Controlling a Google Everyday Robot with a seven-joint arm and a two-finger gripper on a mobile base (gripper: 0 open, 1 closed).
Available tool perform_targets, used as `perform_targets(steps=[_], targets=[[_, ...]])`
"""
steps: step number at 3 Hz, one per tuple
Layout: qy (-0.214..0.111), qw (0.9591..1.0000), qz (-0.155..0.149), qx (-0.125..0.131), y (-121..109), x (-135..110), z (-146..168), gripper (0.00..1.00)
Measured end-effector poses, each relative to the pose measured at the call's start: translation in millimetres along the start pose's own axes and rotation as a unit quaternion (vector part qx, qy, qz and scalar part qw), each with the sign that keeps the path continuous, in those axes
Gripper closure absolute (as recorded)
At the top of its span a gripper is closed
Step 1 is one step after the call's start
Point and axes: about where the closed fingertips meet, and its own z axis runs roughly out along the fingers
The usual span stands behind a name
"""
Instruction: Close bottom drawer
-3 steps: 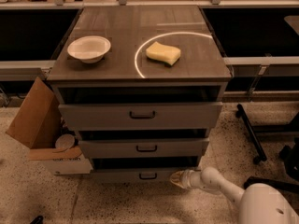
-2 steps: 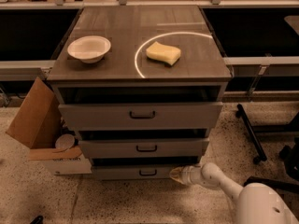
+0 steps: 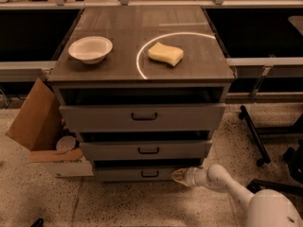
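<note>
Bottom drawer found lowest in cabinet, apparently pulled partly out. Gripper set low at cabinet's right foot, seemingly against drawer front's right end, likely placed for inward push. Gripper is closed; no hold seen.

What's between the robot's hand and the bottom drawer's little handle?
Nothing but bare grey drawer front, the camera view shows. The gripper sits low at the right end of the bottom drawer, right of its handle.
</note>
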Motion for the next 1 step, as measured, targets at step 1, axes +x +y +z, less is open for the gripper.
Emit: perform_targets(steps=[1], targets=[[-0.023,0.9990,-0.033,-0.022,30.5,-12.7,-25.5,1.00]])
